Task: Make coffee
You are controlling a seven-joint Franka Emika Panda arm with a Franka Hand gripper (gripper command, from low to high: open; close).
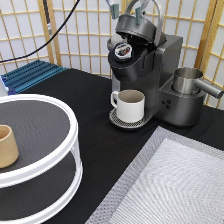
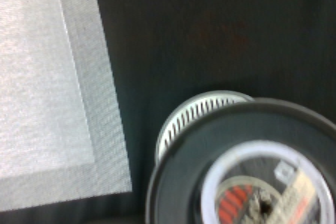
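The coffee pod (image 1: 121,49) sits in the open brew holder of the dark grey coffee machine (image 1: 160,75), foil top up, with the lid (image 1: 140,27) raised behind it. In the wrist view the pod's printed top (image 2: 262,197) shows from straight above, inside the holder's round rim. My gripper (image 1: 128,7) is only partly in view at the exterior view's top edge, just above the lid. Its two fingertips (image 1: 114,7) stand apart, open, with nothing between them. A white handled mug (image 1: 130,105) stands on the drip tray (image 1: 118,120) under the holder.
A white two-tier round shelf (image 1: 45,165) fills the exterior view's left, with a tan handleless cup (image 1: 6,146) on its upper tier. A grey mat (image 1: 170,185) lies at the bottom right. A metal pitcher (image 1: 187,80) stands on the machine's right. A wooden screen lines the back.
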